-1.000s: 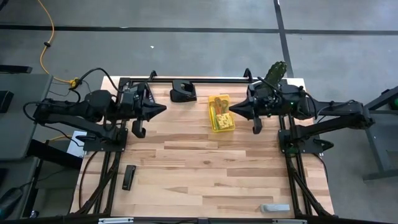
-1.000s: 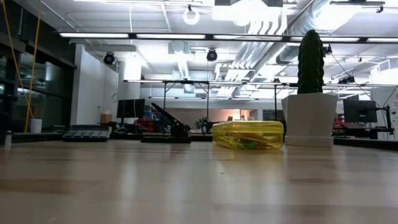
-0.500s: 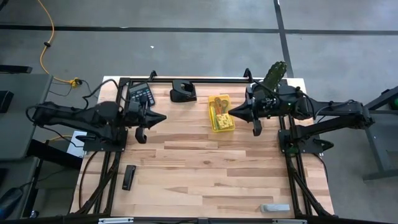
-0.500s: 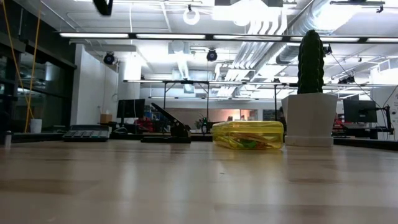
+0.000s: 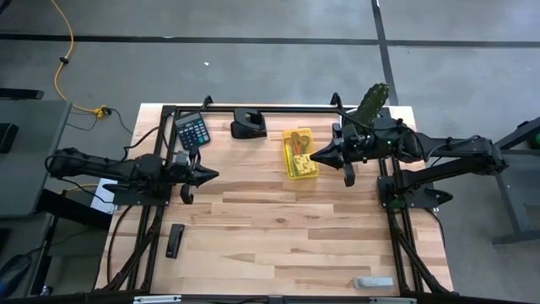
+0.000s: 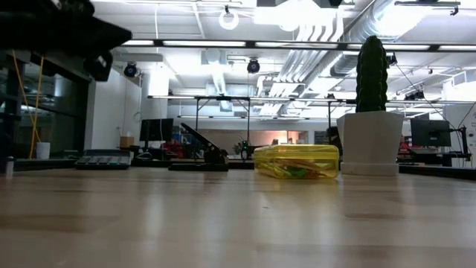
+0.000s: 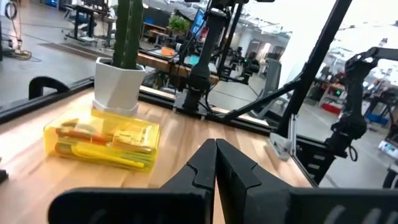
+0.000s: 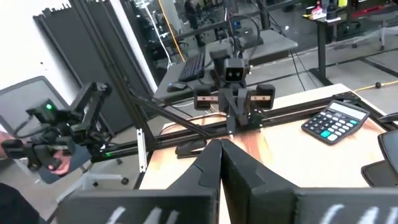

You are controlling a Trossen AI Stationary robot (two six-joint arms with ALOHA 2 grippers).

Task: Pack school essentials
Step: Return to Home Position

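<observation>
While left pincer and right pincer hang closed and empty, stationery lies in yellow box near desk far edge, just beside right pincer; wide bare wood between pincers.

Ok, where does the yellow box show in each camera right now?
High view: yellow box upper middle, left of the potted cactus.
Low view: box right of centre, beside the cactus.
Left wrist view: box before the cactus.
Right wrist view: not in it.
Shared landmark: the cactus.
</observation>
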